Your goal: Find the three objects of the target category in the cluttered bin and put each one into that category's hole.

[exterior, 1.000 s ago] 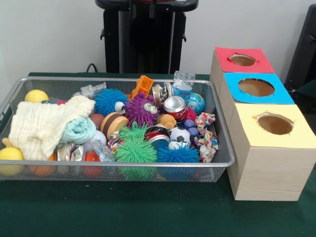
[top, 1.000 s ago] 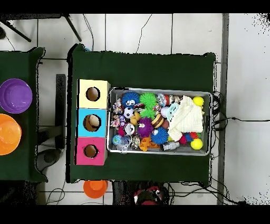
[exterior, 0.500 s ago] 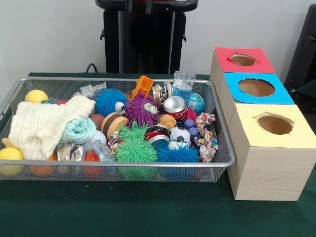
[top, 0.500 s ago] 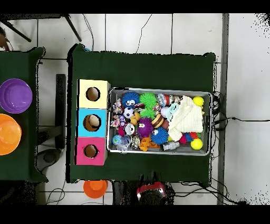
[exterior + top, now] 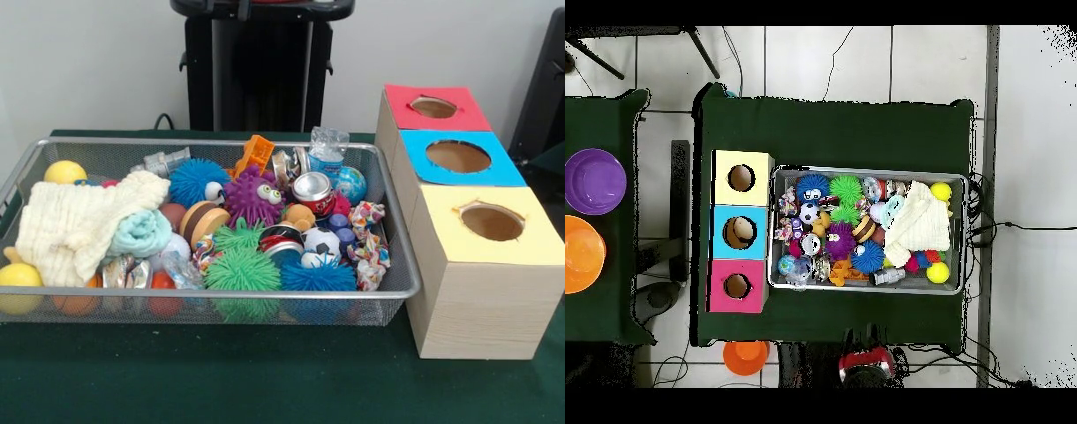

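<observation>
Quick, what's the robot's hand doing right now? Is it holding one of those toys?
Hand: open and holding nothing, at the edge of the table. Nothing is reaching into the wire bin of toys.

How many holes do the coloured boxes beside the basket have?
3: one in the red box farthest back, one in the blue box in the middle, one in the yellow box nearest the camera.
</observation>
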Robot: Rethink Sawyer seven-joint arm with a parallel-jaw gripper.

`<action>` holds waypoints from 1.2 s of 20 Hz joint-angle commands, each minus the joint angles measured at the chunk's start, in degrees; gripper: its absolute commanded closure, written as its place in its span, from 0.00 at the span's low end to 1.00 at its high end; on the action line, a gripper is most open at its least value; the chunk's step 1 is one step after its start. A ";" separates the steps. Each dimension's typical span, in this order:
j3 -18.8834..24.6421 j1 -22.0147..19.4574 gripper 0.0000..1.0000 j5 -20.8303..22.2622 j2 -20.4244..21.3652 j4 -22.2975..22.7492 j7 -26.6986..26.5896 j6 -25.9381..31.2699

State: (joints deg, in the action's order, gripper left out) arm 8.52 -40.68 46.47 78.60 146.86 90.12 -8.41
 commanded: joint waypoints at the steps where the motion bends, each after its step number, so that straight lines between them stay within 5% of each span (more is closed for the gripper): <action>1: -4.54 -0.74 0.00 9.86 -6.30 9.51 8.23 2.14; 8: -6.57 2.20 0.00 7.70 -10.25 6.11 9.75 1.50; 14: -5.90 7.00 0.00 0.02 -16.79 -0.60 10.73 3.78; 24: -3.12 8.58 0.00 -5.39 -28.82 -14.64 8.43 7.37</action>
State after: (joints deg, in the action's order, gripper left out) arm 2.71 -32.67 45.22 60.98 143.44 90.12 -7.38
